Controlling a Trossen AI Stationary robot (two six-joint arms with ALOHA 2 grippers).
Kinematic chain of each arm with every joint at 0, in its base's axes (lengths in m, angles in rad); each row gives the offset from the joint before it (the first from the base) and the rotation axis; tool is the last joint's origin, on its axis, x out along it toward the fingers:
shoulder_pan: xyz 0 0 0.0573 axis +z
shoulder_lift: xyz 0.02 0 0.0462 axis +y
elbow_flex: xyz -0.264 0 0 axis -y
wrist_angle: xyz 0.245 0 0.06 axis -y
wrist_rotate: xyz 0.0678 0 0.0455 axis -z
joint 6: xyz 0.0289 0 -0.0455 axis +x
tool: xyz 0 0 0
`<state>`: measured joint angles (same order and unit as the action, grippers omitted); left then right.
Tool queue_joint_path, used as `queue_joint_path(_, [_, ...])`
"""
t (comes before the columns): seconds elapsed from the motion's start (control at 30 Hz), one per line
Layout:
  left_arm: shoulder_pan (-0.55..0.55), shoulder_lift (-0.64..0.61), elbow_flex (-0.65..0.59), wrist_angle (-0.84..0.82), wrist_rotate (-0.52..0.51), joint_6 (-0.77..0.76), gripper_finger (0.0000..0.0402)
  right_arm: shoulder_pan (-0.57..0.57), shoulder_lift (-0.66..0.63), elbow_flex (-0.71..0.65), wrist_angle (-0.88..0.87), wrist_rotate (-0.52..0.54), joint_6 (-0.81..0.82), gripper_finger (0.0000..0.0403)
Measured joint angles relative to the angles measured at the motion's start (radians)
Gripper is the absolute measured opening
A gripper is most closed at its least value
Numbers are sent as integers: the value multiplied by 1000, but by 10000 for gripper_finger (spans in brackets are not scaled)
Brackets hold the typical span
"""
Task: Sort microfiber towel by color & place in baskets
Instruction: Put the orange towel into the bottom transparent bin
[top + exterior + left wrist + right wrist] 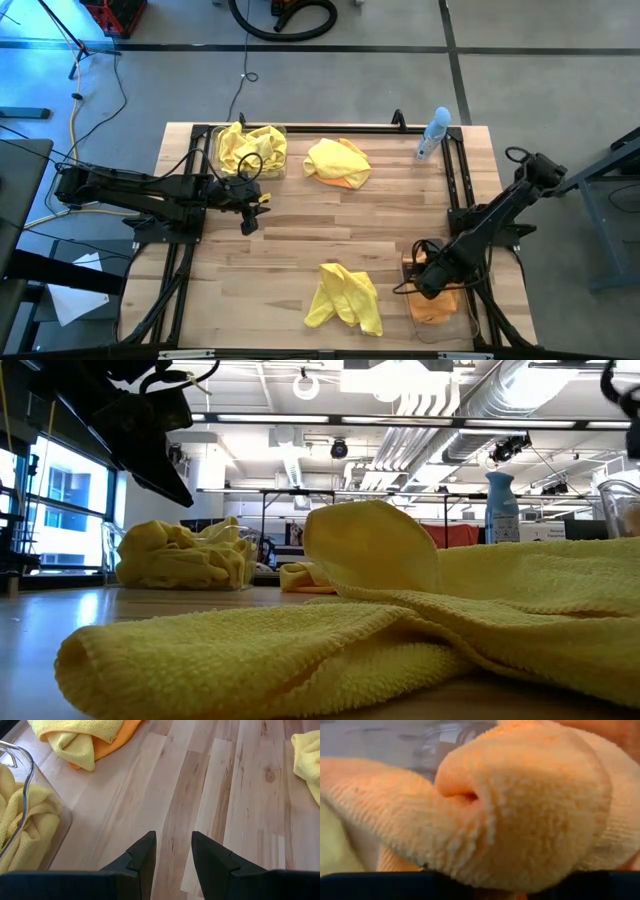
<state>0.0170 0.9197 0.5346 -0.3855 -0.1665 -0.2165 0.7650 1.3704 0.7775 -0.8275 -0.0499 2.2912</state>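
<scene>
The right jaws (432, 284) sit down in the near-right basket (462, 318), with orange towel (520, 805) bunched directly against them and filling the wrist view; whether they pinch it or stand slack I cannot tell. The right arm reaches steeply down into that basket.

The left jaws (172, 862) are spread and empty over bare worktop (200, 785). Just beside them stands the far-left basket (20, 770) full of yellow towel. Ahead lies a yellow-on-orange heap (337, 163), its long axis across their approach. Another yellow towel (345, 298) lies between the two arms, nearer the right jaws, probably theirs to fetch next. The left arm is held raised, its hand sloping down.
</scene>
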Motion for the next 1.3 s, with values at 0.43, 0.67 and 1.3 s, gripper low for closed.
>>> queue_joint_path(0.43, [0,0,0,-1,0,-16,113,-1,-3,319,-475,-15,-52,117])
queue_joint_path(0.67, [0,0,0,-7,0,-17,113,0,-2,293,-442,-89,-101,117])
queue_joint_path(1.3, [0,0,0,-8,0,-16,113,0,50,111,-237,81,-101,117])
